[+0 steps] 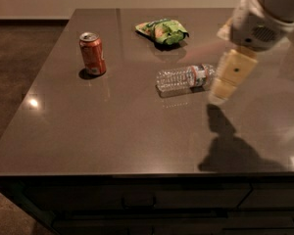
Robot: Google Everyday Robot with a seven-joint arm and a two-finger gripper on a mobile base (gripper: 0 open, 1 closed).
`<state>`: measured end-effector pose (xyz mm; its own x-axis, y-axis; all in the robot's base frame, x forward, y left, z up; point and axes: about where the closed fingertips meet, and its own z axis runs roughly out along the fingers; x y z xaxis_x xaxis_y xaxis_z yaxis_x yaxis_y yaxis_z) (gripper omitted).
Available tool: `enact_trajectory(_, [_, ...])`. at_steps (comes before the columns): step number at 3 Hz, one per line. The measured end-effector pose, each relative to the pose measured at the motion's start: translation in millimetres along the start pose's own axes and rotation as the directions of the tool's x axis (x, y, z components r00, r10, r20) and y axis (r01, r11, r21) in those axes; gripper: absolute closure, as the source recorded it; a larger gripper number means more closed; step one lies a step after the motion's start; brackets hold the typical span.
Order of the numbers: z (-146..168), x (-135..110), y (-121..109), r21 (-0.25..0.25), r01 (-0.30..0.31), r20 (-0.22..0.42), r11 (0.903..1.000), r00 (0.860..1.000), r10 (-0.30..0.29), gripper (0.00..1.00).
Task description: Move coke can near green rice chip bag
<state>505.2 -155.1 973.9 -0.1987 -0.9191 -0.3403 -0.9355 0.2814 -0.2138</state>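
Your claw (220, 89) hangs above the right part of the bench (112, 131), wide or narrow can't tell, the water bottle (183, 77) lying just left of it, the coke can (92, 54) upright well off to its left, the green rice chip bag (162, 31) beyond it, leftward.

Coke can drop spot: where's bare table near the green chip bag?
Bare: the strip of table between coke can and green rice chip bag, left of the bag; also the whole front edge. Tighter: bag to water bottle. Crowded: right of the bottle's cap, where the tool hangs above the table.
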Motion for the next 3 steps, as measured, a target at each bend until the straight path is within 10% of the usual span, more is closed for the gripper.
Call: enact_trajectory(3, [65, -109, -64, 0.062, -0.141, 0.141, 0.9881, 0.981, 0.131, 0.0])
